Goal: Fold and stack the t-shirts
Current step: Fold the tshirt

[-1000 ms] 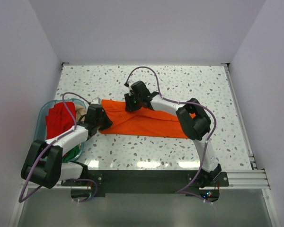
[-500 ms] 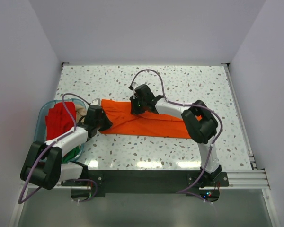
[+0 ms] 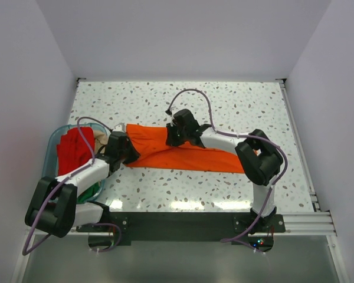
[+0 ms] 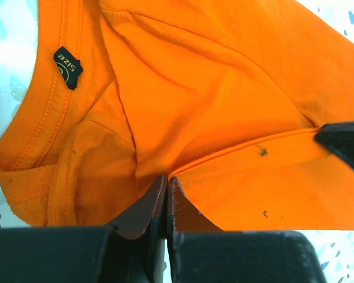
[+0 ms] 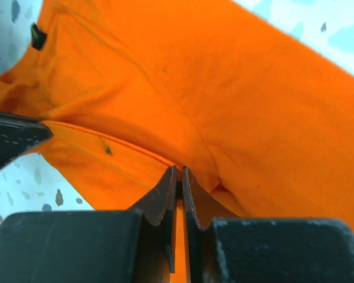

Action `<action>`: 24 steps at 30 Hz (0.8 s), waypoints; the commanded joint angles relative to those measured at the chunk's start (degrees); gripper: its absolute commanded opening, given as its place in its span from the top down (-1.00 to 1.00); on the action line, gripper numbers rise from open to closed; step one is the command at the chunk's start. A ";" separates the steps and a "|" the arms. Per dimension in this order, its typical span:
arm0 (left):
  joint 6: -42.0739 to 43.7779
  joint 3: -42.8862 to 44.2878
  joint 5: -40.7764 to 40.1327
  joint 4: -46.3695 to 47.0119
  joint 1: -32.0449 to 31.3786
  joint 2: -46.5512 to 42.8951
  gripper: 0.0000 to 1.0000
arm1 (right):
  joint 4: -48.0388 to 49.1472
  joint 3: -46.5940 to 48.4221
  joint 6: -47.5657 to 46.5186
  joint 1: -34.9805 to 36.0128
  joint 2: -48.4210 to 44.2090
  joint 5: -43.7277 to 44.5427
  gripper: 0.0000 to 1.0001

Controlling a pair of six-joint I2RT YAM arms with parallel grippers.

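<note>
The orange t-shirt lies as a long band across the middle of the table. My left gripper is shut on a fold of it at its left end, by the collar and black size tag. My right gripper is shut on a hem fold near the shirt's upper middle. Both wrist views show jaws pinched on orange cloth. A red shirt, a bit of green and beige cloth lie in the teal tub.
The translucent teal tub stands at the table's left edge beside my left arm. The speckled table has white walls on three sides and a rail along the right edge.
My right gripper has slid to the right along the shirt's upper edge, drawing the cloth with it. My left gripper has stayed put on the left end.
</note>
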 commanded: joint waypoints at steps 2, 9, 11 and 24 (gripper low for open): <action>0.36 -0.39 -0.98 1.72 0.29 -2.50 0.77 | 4.89 -2.93 1.37 0.23 -3.70 -1.24 0.88; 0.36 -0.74 -0.89 1.45 0.29 -3.73 0.60 | 8.14 -7.24 2.52 0.23 -5.29 -2.20 0.81; 0.36 -1.00 -0.89 1.45 0.29 -4.17 0.46 | 8.93 -8.03 2.69 0.23 -5.81 -2.55 0.78; 0.54 5.48 -0.46 1.45 0.29 -1.64 0.00 | 13.15 -13.22 1.99 0.41 -7.31 -5.63 0.63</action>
